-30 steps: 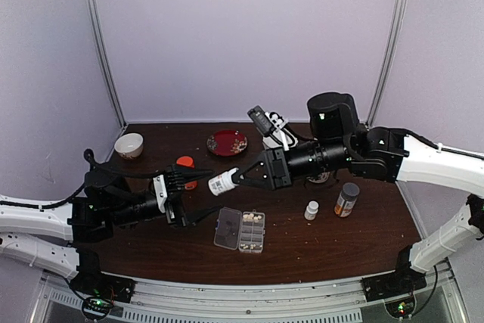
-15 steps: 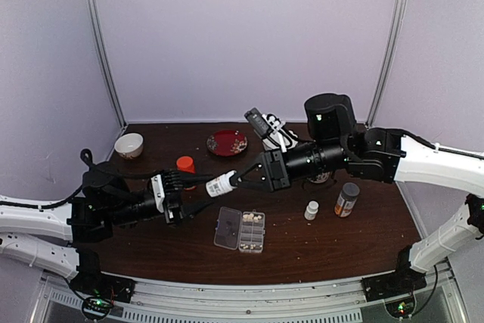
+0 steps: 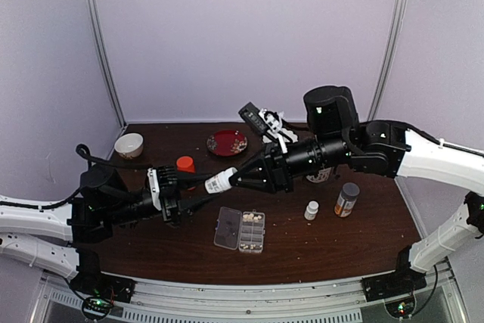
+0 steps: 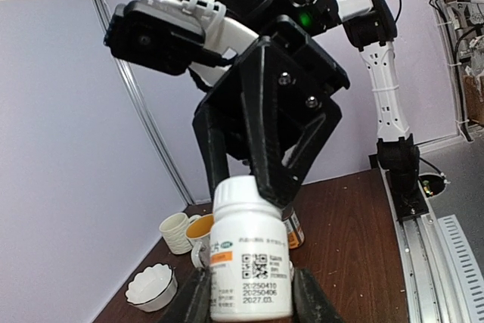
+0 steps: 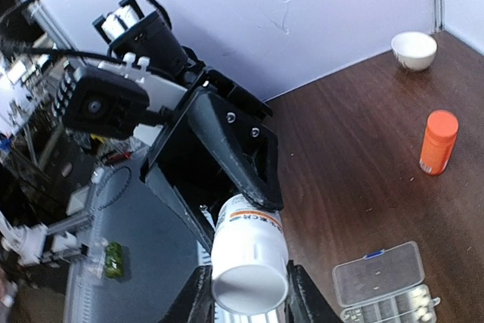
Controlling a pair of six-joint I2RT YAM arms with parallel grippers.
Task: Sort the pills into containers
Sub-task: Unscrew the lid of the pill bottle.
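Note:
A white bottle (image 3: 219, 182) with a printed label hangs in the air above the table, held from both ends. My right gripper (image 3: 233, 178) is shut on its capped end; in the right wrist view (image 5: 249, 293) the cap (image 5: 249, 287) faces the camera. My left gripper (image 3: 206, 187) is shut on the bottle's body (image 4: 251, 262), its fingers (image 4: 195, 300) pressed against both sides. Below lies the clear pill box (image 3: 240, 231), lid open to the left, with pale pills (image 3: 253, 221) in its cells. The box (image 5: 386, 281) also shows in the right wrist view.
An orange bottle (image 3: 185, 164) stands behind my left arm. A white bowl (image 3: 128, 144) sits at the back left, a red plate (image 3: 227, 142) at the back middle. A small white bottle (image 3: 311, 209) and an amber bottle (image 3: 347, 199) stand right of the box.
My left gripper has closed around the bottle's body. The right arm has kept its grip and shifted the bottle slightly left.

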